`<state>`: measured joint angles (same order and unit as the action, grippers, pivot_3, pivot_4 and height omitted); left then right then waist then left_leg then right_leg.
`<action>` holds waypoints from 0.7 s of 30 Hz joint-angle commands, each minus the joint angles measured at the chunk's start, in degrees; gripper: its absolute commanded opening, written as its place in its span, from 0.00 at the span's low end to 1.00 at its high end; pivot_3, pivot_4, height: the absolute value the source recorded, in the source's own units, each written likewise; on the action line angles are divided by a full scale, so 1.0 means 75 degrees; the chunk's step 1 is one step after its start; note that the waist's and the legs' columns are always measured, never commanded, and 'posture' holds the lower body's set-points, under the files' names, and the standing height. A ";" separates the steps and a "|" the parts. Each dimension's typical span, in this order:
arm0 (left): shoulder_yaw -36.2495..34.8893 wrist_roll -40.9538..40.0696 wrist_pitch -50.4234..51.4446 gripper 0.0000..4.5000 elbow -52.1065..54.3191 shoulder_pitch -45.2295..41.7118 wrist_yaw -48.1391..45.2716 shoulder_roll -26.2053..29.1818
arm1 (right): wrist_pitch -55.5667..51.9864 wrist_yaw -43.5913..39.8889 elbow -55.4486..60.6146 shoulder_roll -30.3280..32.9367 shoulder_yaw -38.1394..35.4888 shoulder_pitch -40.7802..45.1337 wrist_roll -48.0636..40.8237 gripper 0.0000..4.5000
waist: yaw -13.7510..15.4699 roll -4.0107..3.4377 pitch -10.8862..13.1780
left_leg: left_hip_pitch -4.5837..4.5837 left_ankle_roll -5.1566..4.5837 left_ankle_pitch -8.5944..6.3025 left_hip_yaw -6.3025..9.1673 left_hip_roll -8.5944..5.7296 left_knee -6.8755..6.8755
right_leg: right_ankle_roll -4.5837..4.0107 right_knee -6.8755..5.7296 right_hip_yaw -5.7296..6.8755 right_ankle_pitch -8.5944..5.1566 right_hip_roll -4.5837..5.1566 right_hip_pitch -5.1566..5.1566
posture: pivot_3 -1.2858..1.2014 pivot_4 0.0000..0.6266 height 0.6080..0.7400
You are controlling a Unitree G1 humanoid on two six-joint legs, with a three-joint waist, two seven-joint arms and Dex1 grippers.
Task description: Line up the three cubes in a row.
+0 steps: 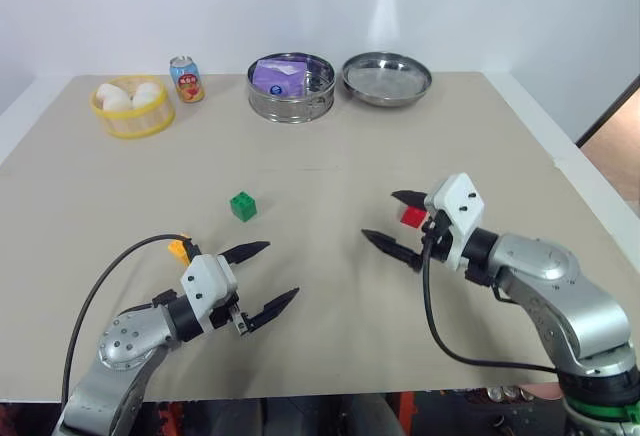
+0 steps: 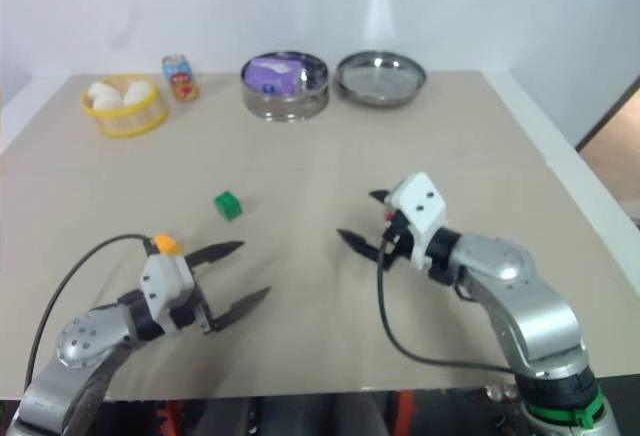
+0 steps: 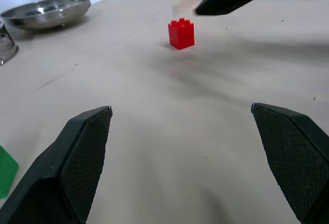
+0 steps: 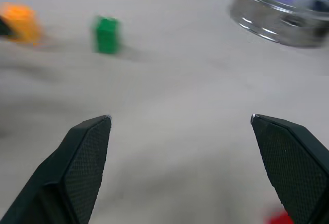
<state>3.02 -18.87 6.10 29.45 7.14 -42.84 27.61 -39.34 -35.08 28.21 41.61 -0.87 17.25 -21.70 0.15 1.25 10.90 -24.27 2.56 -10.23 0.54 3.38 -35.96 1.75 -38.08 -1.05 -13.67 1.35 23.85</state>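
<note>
The green cube (image 1: 243, 206) sits near the table's middle. A yellow-orange cube (image 1: 179, 249) lies just behind my left gripper's white housing. The red cube (image 1: 413, 217) rests on the table under my right gripper (image 1: 379, 215), close to the base of its fingers and not held. That gripper stands open, pointing left toward the green cube (image 4: 107, 35). My left gripper (image 1: 282, 269) is open too, empty, and points right toward the red cube (image 3: 181, 33).
Along the far edge stand a yellow basket (image 1: 135, 126) of eggs, a small drink can (image 1: 186, 78), a steel pot (image 1: 290, 108) holding a purple packet, and a shallow steel bowl (image 1: 387, 78). Bare tabletop (image 1: 320, 286) lies between the grippers.
</note>
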 commanded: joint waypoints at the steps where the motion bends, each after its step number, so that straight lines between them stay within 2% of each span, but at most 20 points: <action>1: 0.0122 0.0035 -0.0120 1.00 0.0099 -0.0111 0.0071 -0.0073 | 0.0108 -0.0294 -0.0382 0.0570 0.0402 0.0532 0.0652 1.00 | 0.0000 0.0002 -0.0001 | 0.0000 0.0000 0.0000 0.0001 0.0000 0.0001 | -0.0001 0.0000 -0.0001 -0.0001 -0.0002 0.0000 | 0.52 0.24 1.00; 3: 0.0189 0.0076 -0.0141 1.00 0.0042 -0.0164 0.0089 -0.0116 | 0.0117 -0.0527 -0.0888 0.0803 0.0675 0.1032 0.0900 1.00 | -0.0003 0.0000 0.0000 | -0.0002 -0.0001 0.0000 -0.0010 0.0000 0.0003 | 0.0001 0.0000 -0.0012 0.0000 -0.0002 0.0008 | 0.52 0.24 1.00; 11: 0.0322 0.0182 -0.0256 1.00 -0.0083 -0.0250 0.0132 -0.0264 | -0.0111 -0.1037 -0.3443 0.0806 0.1115 0.2928 0.1366 1.00 | -0.0053 0.0002 -0.0001 | -0.0002 -0.0005 0.0001 -0.0018 0.0006 0.0001 | 0.0002 -0.0001 -0.0022 0.0011 -0.0012 0.0016 | 0.52 0.24 1.00; 21: 0.0329 0.0221 -0.0338 1.00 0.0039 -0.0002 0.0206 -0.0227 | -0.0382 -0.1745 -0.3925 0.0819 0.1666 0.3280 0.1548 1.00 | -0.0115 0.0001 -0.0001 | -0.0008 -0.0013 -0.0002 -0.0028 0.0007 0.0005 | 0.0014 -0.0001 -0.0038 0.0018 -0.0017 0.0024 | 0.52 0.24 1.00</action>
<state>5.84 -17.35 4.87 27.94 6.44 -41.44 25.58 -41.13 -45.31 -1.93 47.29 10.22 39.80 -10.86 -0.71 1.26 10.90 -24.33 2.46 -10.25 0.33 3.44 -35.92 1.85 -38.09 -1.35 -13.54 1.22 24.03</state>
